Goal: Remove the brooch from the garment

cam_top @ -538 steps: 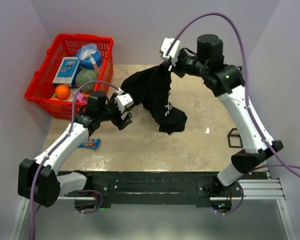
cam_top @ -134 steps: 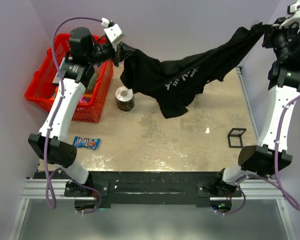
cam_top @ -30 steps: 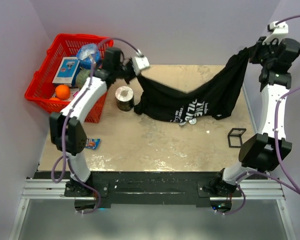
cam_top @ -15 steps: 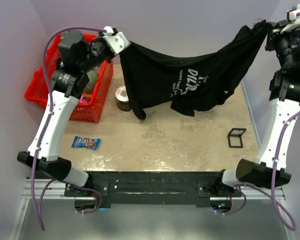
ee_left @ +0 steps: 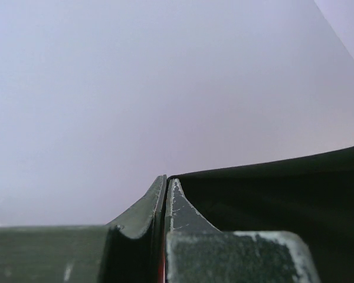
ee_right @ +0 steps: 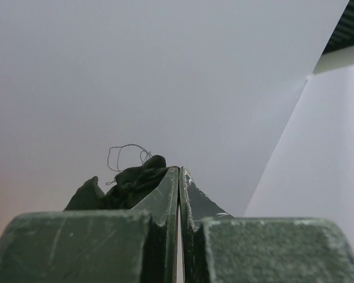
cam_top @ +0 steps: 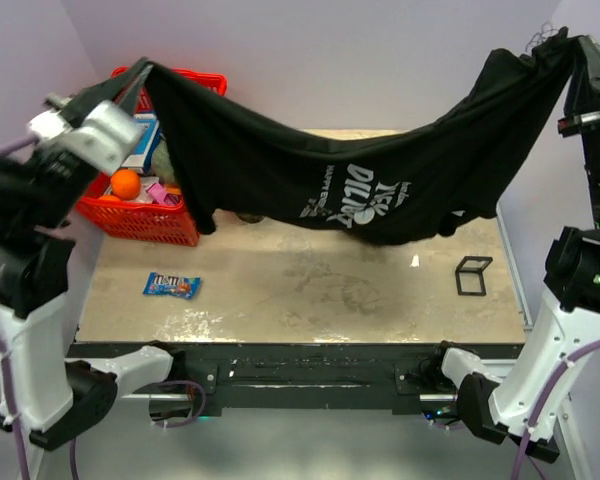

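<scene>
Shirt [cam_top: 280, 150] cloth is pinched tight in both sets of jaws. The left jaws are squeezed shut on one top corner. The right jaws are squeezed shut on a bunched bit at the other end, where a loose thread [ee_right: 127, 154] curls out. Between them the shirt hangs high over the table [cam_top: 310, 285] like a hammock. It sags in the middle, and the white words [cam_top: 365, 198] face the top camera.

To do this step well, I think both arms should hold firm and level. Then the front is spread out and the brooch can be found.

I cannot see the brooch anywhere. It may sit in a fold or on the far side. The smaller words are hard to read. The shirt covers part of the red basket [cam_top: 145, 222]. Both wrist views show mostly bare wall.
</scene>
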Action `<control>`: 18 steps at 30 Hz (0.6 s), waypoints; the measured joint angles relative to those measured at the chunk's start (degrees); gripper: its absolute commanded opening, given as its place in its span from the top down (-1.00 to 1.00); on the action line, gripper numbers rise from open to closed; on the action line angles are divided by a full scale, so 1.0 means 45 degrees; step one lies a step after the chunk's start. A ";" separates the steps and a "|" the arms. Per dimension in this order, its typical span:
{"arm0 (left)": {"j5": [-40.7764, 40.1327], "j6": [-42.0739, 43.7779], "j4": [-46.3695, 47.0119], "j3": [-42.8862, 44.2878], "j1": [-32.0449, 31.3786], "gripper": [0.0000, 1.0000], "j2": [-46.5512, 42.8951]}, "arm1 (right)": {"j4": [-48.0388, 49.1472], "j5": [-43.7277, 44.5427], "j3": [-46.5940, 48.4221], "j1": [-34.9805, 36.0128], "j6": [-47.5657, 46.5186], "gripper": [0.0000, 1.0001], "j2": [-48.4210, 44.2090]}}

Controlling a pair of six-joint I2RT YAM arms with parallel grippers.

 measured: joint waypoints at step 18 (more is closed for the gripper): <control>-0.1880 0.1069 -0.0019 -0.4435 0.0000 1.00 -0.2370 | 0.1763 -0.1593 -0.0884 0.0000 0.2040 1.00 0.0029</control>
